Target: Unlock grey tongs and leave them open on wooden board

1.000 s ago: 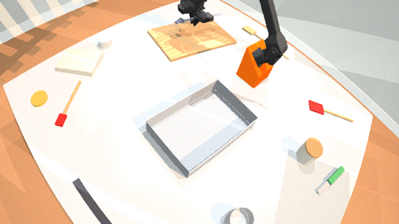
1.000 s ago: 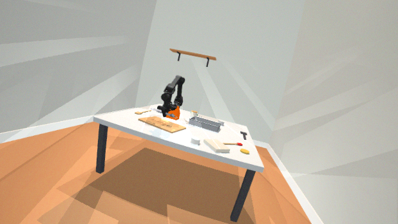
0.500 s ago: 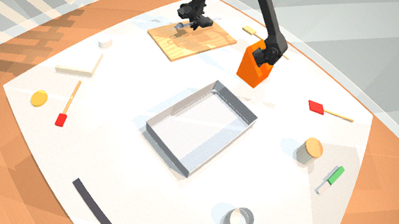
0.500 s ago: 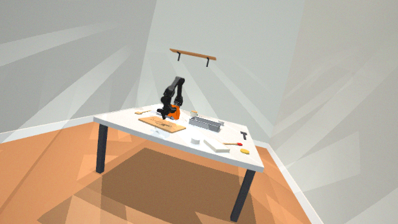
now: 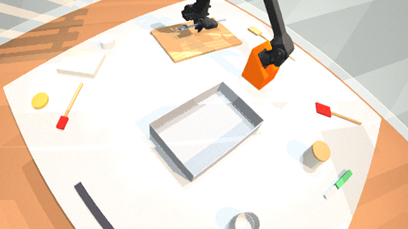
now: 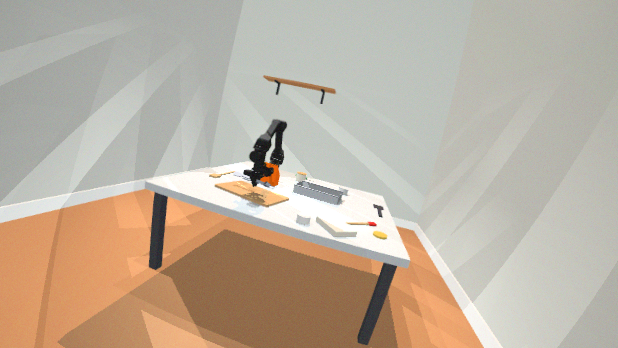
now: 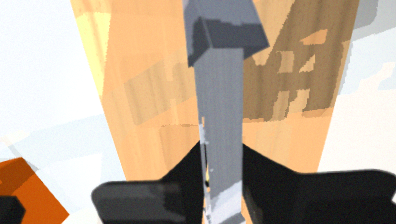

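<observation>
The grey tongs (image 5: 183, 27) (image 7: 220, 95) are held level, low over the left-back part of the wooden board (image 5: 181, 54) (image 6: 278, 199) (image 7: 145, 30). My gripper (image 5: 200, 27) (image 6: 254, 183) (image 7: 216, 142) is shut on the tongs, with one black finger on each side of them. In the wrist view one flat grey arm with a wider dark end covers most of the other arm; a thin sliver shows along its left side. How far apart the arms stand, and whether any part touches the board, I cannot tell. The roasting tin (image 5: 241, 104) (image 6: 317, 194) is empty.
An orange block (image 5: 257, 74) (image 6: 272, 175) (image 7: 35, 192) stands beside my arm's base. A wooden utensil (image 5: 255, 31) lies behind it. A white cup (image 5: 107, 43) (image 6: 303, 219) and a pale slab (image 5: 81, 64) (image 6: 335, 227) are left of the board in the top view.
</observation>
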Motion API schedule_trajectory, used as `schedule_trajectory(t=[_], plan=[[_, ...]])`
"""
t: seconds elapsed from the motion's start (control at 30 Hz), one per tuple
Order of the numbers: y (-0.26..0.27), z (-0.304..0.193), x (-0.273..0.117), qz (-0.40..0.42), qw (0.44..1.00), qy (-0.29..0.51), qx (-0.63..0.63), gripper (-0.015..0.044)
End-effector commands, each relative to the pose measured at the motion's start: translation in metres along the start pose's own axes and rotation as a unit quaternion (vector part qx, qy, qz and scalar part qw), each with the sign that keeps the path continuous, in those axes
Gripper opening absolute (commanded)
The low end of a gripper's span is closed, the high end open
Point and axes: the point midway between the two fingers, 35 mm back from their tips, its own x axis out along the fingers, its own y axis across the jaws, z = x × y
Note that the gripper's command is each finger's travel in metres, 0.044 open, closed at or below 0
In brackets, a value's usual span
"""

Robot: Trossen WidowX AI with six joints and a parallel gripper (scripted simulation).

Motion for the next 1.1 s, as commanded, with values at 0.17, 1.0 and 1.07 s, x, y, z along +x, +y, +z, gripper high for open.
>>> schedule_trajectory(t=[0.17, 1.0, 1.07], plan=[[0.000, 0.000, 0.000, 0.000, 1.000, 0.000, 0.000, 0.0296], [-0.008, 0.135, -0.106, -0.007, 1.000, -0.007, -0.002, 0.0440], [-0.001, 0.149, -0.115, -0.004, 1.000, -0.009, -0.002, 0.0440]])
